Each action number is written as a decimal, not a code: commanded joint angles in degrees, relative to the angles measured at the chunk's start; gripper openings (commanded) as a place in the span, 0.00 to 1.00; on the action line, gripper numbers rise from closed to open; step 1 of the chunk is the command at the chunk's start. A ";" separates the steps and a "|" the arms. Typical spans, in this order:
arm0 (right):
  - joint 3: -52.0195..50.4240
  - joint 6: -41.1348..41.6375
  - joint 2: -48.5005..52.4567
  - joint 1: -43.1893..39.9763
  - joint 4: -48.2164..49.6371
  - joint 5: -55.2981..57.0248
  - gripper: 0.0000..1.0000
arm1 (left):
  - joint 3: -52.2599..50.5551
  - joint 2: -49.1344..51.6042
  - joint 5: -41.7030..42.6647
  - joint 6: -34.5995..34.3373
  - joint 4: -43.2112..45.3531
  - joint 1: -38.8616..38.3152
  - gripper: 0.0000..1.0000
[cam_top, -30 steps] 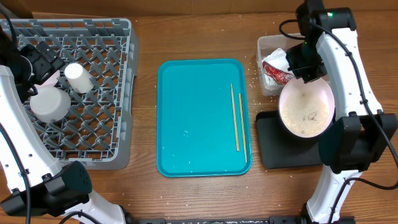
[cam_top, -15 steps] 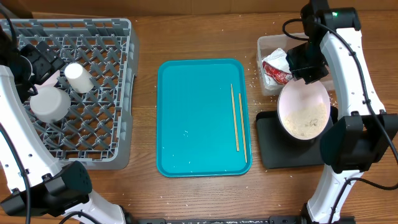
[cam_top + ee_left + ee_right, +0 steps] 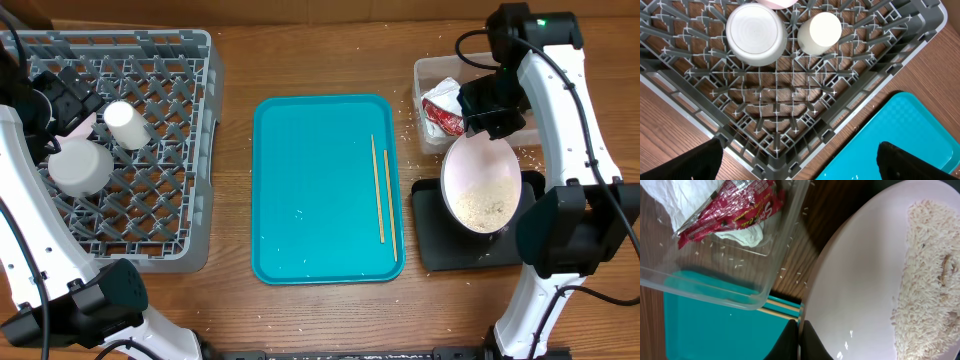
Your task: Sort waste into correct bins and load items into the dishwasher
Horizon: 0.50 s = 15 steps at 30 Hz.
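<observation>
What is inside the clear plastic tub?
A red wrapper and a crumpled white napkin lie in the clear tub. The right arm covers its right part, so anything there cannot be seen.

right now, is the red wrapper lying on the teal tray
No, the red wrapper sits inside the clear tub, off to the side of the teal tray.

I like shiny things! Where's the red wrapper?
Overhead view, right side: the red wrapper lies in the clear tub beside a white napkin, next to the tilted bowl.
</observation>
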 commanded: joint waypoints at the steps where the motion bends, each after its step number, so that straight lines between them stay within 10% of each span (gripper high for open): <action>1: 0.74 -3.50 -2.38 -2.01 -0.37 -3.56 0.03 | -0.17 -0.02 0.00 -1.20 -0.11 -0.11 1.00; 15: 0.74 -9.84 -2.38 -5.29 -1.40 -9.27 0.03 | -0.17 -0.02 0.00 -1.20 -0.11 -0.11 1.00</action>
